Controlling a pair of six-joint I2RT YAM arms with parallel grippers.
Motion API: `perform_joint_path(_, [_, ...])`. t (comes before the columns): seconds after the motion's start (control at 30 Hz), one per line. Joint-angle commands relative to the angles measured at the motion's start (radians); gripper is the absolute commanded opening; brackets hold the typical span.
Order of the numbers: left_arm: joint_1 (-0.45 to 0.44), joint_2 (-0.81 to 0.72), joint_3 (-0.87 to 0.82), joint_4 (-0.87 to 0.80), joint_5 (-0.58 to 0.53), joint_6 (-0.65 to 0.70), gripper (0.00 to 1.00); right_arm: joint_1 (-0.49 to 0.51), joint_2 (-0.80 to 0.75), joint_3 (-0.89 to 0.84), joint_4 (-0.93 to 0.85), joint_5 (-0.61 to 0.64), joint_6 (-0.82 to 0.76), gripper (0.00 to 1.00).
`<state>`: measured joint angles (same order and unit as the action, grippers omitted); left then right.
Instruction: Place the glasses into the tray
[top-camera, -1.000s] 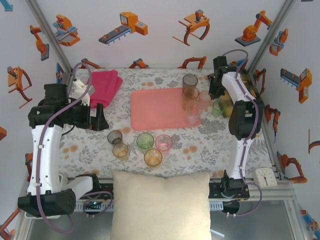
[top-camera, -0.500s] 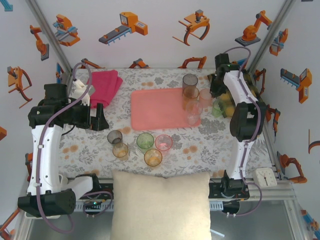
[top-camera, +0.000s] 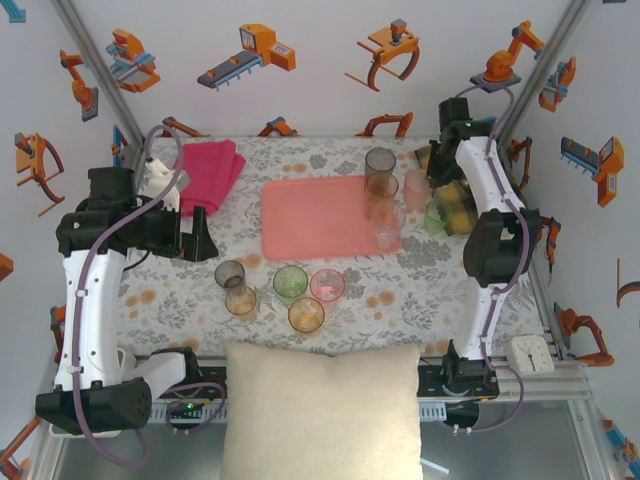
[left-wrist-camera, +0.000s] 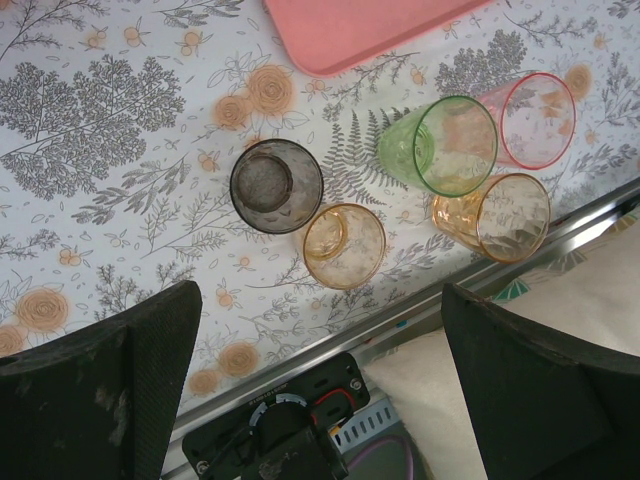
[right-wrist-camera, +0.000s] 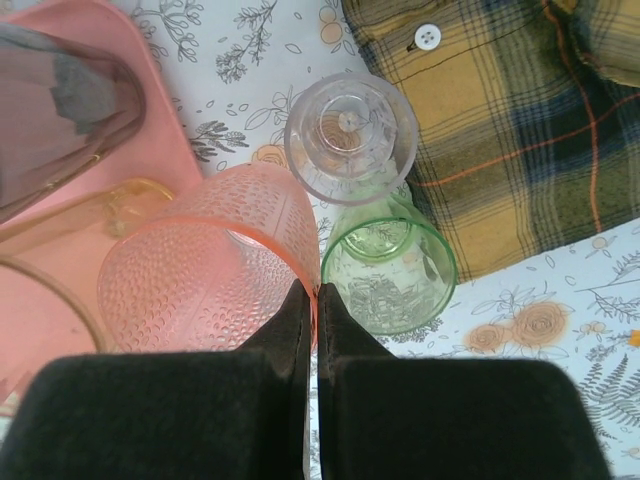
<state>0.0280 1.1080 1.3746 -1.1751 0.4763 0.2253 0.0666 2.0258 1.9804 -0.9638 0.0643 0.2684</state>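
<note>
The right gripper (right-wrist-camera: 311, 300) is clenched on the rim of the pink dotted glass (right-wrist-camera: 200, 275), the glass wall pinched between its fingers. That glass is held off the table, mouth up, just right of the tray (top-camera: 320, 215), beside its far right corner. The tray lies flat on the flowered table (left-wrist-camera: 100, 130), its long axis running left to right. At its right end stand a smoky grey glass (top-camera: 380, 163), an amber glass (top-camera: 381, 188) and a clear glass (top-camera: 388, 225), all upright with mouths up. A green glass (right-wrist-camera: 390, 270) stands just beside the gripped one, and a second clear glass (right-wrist-camera: 350, 135) is next to it, both at the edge of a plaid shirt (right-wrist-camera: 520, 120). A cluster of five glasses (top-camera: 290, 283) stands upright near of the tray. The left gripper (left-wrist-camera: 320, 300) hangs released, jaws wide and empty, above the table by that cluster, with a folded magenta towel (top-camera: 208, 170) beyond it. The walls carry orange robot drawings (top-camera: 248, 55)
</note>
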Motion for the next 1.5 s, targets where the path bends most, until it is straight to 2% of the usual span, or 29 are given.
perform_joint_path(0.0, [0.007, -0.013, 0.035, -0.013, 0.032, -0.007, 0.97, -0.011, -0.083, 0.054, -0.044, 0.008, -0.025, 0.00])
perform_joint_path(0.6, [0.005, -0.031, 0.028, -0.004, 0.032, 0.000, 0.97, 0.014, -0.211, 0.248, -0.223, -0.009, -0.069, 0.00])
perform_joint_path(1.0, [0.000, -0.052, 0.017, -0.001, 0.040, -0.002, 0.97, 0.249, -0.142, 0.518, -0.330, 0.084, -0.056, 0.00])
perform_joint_path(1.27, [0.000, -0.061, 0.009, 0.002, 0.048, -0.011, 0.97, 0.395, -0.066, 0.527, -0.220, 0.083, 0.002, 0.00])
perform_joint_path(1.47, [0.001, -0.064, 0.014, 0.000, 0.042, -0.014, 0.97, 0.457, 0.023, 0.522, -0.126, 0.104, 0.018, 0.00])
